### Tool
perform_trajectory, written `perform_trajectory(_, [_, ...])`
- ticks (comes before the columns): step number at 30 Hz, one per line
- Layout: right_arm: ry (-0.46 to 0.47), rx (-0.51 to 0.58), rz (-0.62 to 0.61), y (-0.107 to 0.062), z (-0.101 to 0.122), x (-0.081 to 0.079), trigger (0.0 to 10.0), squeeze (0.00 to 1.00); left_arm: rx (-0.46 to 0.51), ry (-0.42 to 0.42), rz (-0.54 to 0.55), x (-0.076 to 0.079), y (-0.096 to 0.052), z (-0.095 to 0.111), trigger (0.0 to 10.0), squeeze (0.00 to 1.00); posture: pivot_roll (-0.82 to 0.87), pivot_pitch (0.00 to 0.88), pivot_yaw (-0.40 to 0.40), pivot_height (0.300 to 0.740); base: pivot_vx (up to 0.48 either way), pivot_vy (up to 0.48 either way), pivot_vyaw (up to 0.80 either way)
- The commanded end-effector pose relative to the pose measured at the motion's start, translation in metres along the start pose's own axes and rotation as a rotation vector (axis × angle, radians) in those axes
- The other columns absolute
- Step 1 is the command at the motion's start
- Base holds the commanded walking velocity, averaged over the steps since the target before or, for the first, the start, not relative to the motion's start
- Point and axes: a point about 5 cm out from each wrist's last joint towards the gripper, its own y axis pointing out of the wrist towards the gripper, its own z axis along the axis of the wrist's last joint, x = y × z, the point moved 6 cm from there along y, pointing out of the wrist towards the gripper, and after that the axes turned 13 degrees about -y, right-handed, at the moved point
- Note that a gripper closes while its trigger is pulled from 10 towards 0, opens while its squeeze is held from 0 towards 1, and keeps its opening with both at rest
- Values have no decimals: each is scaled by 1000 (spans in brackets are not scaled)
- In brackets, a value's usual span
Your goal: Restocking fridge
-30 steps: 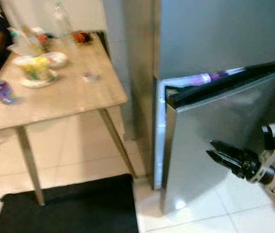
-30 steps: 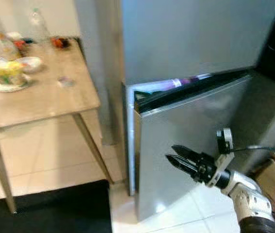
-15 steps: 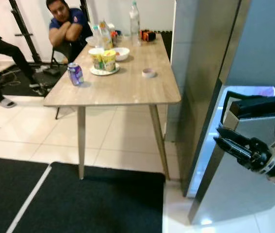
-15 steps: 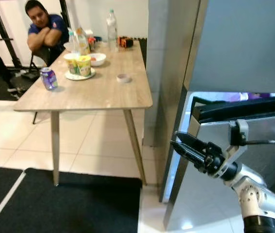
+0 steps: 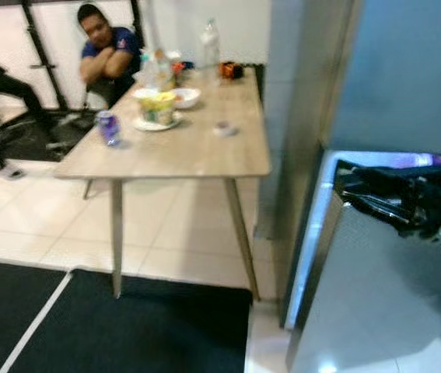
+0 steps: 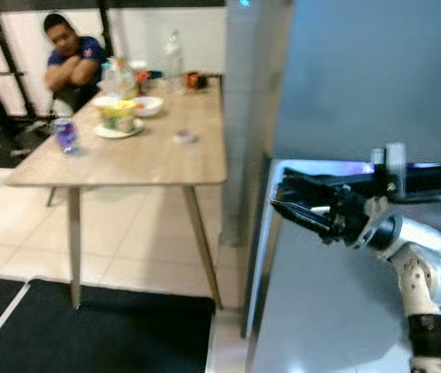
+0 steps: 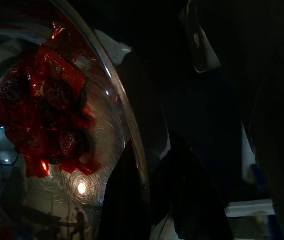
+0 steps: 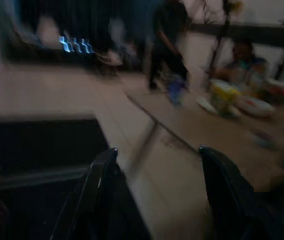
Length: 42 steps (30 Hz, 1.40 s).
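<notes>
Reaching across the right of the frame, the right pincer sits at the top corner of the lower fridge door, which stands ajar with a bright strip of interior light along its left edge. Its two black fingers are spread apart and hold nothing. The upper fridge door is closed above it.

The left pincer holds the rim of a clear bowl of red wrapped items, seen dimly in its wrist view; whether its fingers are open or clamped cannot be told.

At the upper left stands a wooden table carrying a purple can, a bottle and bowls, with a seated person behind it.

To do this step well, the right pincer probably needs to hook the door's free edge and swing it wide, slowly, so the bowl stays level and clears the opening.
</notes>
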Motion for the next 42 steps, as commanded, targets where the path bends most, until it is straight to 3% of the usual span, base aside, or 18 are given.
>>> perform_trajectory(1, [-50, -45, 26, 8, -3, -1, 10000, 0, 56, -7, -8, 2, 1, 18, 10000, 0, -108, 13, -12, 740, 0, 0, 0])
perform_trajectory(2, [-60, -56, 28, 8, -3, 0, 10000, 0, 57, -8, -8, 2, 1, 18, 10000, 0, -108, 13, -12, 740, 0, 0, 0])
perform_trajectory(3, [-124, -125, 27, 8, -5, 7, 10000, 678, 57, -9, -9, 3, 1, 18, 10000, 0, -105, 12, -14, 740, 0, 0, 0])
perform_trajectory(5, [-170, -174, 26, 7, -6, 11, 10000, 678, 56, -9, -10, 3, 1, 18, 10000, 0, -110, 13, -13, 740, 0, 0, 0])
perform_trajectory(6, [-226, -238, 29, 5, -9, 17, 10000, 1000, 55, -9, -11, 4, 1, 17, 10000, 0, -110, 13, -13, 740, 0, 0, 0])
perform_trajectory(7, [-291, -308, 31, 2, -12, 25, 10000, 1000, 52, -8, -13, 5, 1, 16, 10000, 0, -111, 13, -16, 740, 0, 0, 0])
perform_trajectory(10, [-310, -345, 50, 0, -14, 27, 10000, 1000, 50, -10, -15, 5, 1, 15, 10000, 0, -111, 13, -16, 740, 0, 0, 0])
perform_trajectory(11, [-310, -365, 82, -2, -16, 25, 10000, 90, 50, -11, -16, 5, 1, 15, 10000, 0, -111, 13, -16, 740, 0, 0, 0])
perform_trajectory(12, [-312, -381, 113, -4, -18, 22, 10000, 90, 49, -11, -16, 6, 1, 15, 10000, 0, -108, 14, -18, 740, 0, 0, 0])
perform_trajectory(13, [-299, -385, 145, -6, -19, 18, 10000, 0, 49, -11, -16, 6, 1, 15, 10000, 0, -108, 14, -18, 740, 0, 0, 0])
perform_trajectory(18, [-283, -381, 191, -7, -17, 15, 10000, 0, 46, -12, -17, 6, 1, 14, 10000, 0, -108, 14, -18, 740, 0, 0, 0])
perform_trajectory(25, [-221, -239, 250, 10, 12, 17, 10000, 0, 42, -9, -18, 6, 1, 13, 10000, 0, -107, 16, -18, 740, 0, 0, 0])
perform_trajectory(28, [-218, -271, 289, 7, 8, 14, 10000, 0, 41, -9, -18, 6, 1, 13, 10000, 0, -107, 16, -18, 740, 0, 0, 0])
perform_trajectory(32, [-228, -394, 335, 0, -10, 11, 10000, 0, 41, -9, -19, 7, 1, 12, 10000, 0, -110, 15, -18, 740, 0, 0, 0])
perform_trajectory(36, [-174, -512, 400, -10, -28, 4, 10000, 0, 41, -11, -20, 7, 1, 12, 10000, 0, -109, 16, -22, 740, 0, 0, 0])
perform_trajectory(42, [-135, -490, 374, -8, -23, 10, 10000, 0, 37, -14, -19, 8, 1, 11, 10000, 0, -110, 16, -22, 740, 0, 0, 0])
